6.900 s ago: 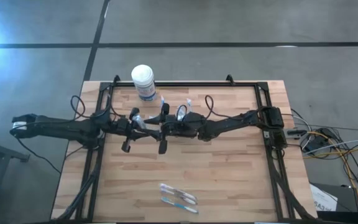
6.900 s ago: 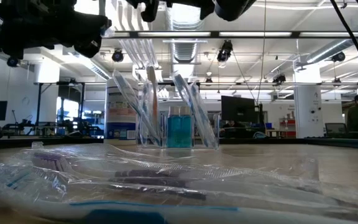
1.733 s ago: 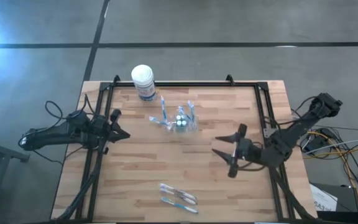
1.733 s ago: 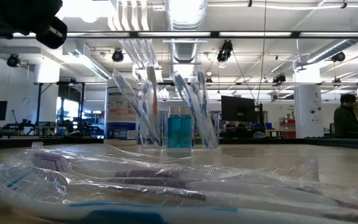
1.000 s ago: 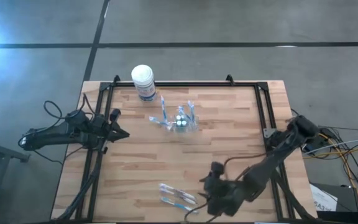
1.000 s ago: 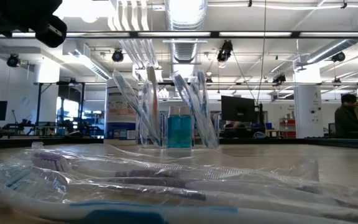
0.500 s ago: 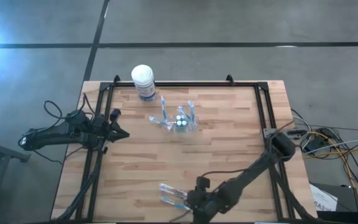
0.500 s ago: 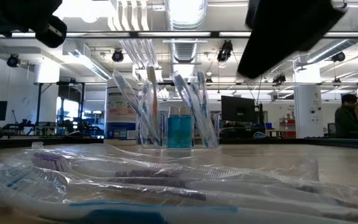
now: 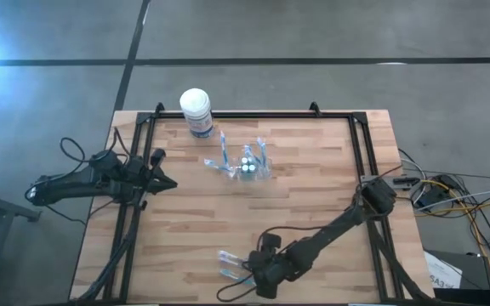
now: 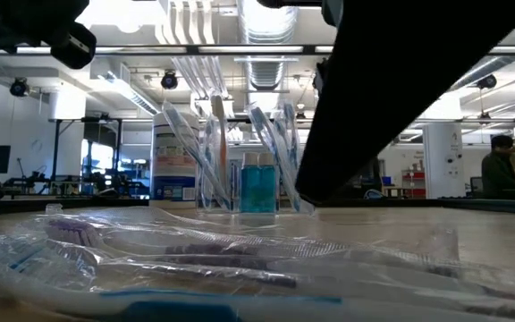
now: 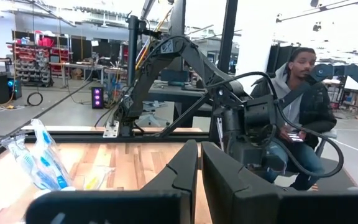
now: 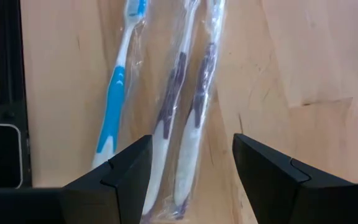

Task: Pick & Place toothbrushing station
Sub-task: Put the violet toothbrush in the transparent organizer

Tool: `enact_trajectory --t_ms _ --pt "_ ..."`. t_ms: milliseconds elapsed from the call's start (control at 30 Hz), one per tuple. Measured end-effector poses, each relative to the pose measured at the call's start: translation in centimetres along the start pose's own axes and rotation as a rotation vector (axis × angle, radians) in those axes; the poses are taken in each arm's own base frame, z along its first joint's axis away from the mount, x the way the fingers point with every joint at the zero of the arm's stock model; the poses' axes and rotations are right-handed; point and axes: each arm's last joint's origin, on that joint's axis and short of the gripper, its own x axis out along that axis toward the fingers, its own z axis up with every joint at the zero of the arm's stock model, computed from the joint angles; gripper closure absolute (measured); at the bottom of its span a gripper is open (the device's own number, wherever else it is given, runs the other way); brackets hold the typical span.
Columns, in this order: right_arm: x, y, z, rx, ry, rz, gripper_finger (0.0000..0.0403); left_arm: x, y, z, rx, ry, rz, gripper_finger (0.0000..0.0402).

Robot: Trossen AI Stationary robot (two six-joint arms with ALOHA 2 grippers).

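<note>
A clear plastic cup with several blue-and-white toothbrushes stands upright on the table's far middle; it also shows in the low view and the left wrist view. Three toothbrushes in clear wrappers lie flat near the table's near edge: one blue and two purple-and-white. My right gripper is open above them, its fingers on either side of the two purple ones, touching nothing that I can see. My left gripper is shut and empty at the table's left edge.
A white-lidded tub with a blue label stands at the far left. A black frame runs along the table's edges. My right arm fills the low view's upper right. A person sits beyond the table.
My right gripper has swung from the table's middle to its near edge, arriving over the wrapped toothbrushes; its arm now blocks the upper right of the low view. The toothbrushes and the cup have stayed where they were.
</note>
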Motion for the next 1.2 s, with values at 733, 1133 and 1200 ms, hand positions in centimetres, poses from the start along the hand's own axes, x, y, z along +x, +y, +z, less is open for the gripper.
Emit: enact_trajectory --t_ms 733,1133,1200 --pt "0.5 -0.7 0.9 -0.022 -0.013 0.034 0.0293 0.0 0.0 0.0 0.0 0.005 0.001 0.0376" --pt "0.8 -0.8 0.7 -0.011 -0.017 0.047 0.0291 0.0 0.0 -0.1 -0.002 0.005 0.002 0.0376" --pt "1.0 -1.0 0.5 -0.01 -0.005 0.046 0.0288 0.0 0.0 -0.1 -0.002 0.005 0.002 0.0376"
